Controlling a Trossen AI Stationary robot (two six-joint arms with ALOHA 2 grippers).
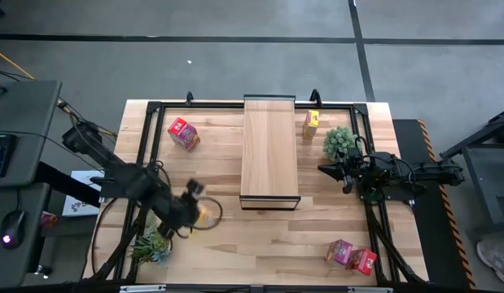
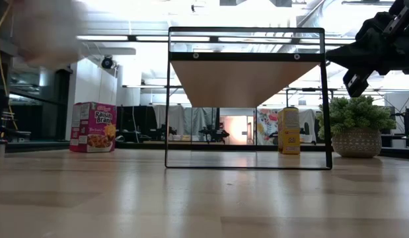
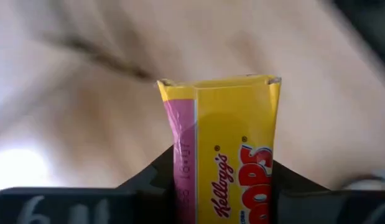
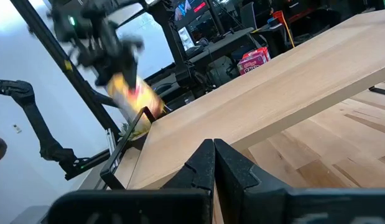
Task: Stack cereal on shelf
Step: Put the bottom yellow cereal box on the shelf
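My left gripper [image 1: 195, 210] is shut on a yellow cereal box [image 3: 236, 149] above the table's near left part; the right wrist view shows that box [image 4: 133, 93] blurred and up in the air. The shelf [image 1: 269, 150], a raised light-wood board in a dark frame, stands at the table's middle. A pink-red box [image 1: 184, 134] stands on the table left of it, and a second yellow box [image 1: 311, 124] right of it. Another two boxes [image 1: 351, 255] lie near the right front corner. My right gripper [image 1: 329, 169] waits shut beside the shelf's right side. My left gripper pinches the yellow box between its two fingers [image 3: 292, 183], one on the pink narrow side [image 3: 183, 180] and one on the opposite side. The box's end flap [image 3: 220, 84] sticks out past the fingertips. The box hangs clear of the table.
A green potted plant [image 1: 339, 142] stands right of the shelf, close to my right gripper. Another plant [image 1: 151, 244] sits at the near left, under my left arm. Bare wood lies in front of the shelf. A dark frame [image 1: 154, 106] runs along the table's edges.
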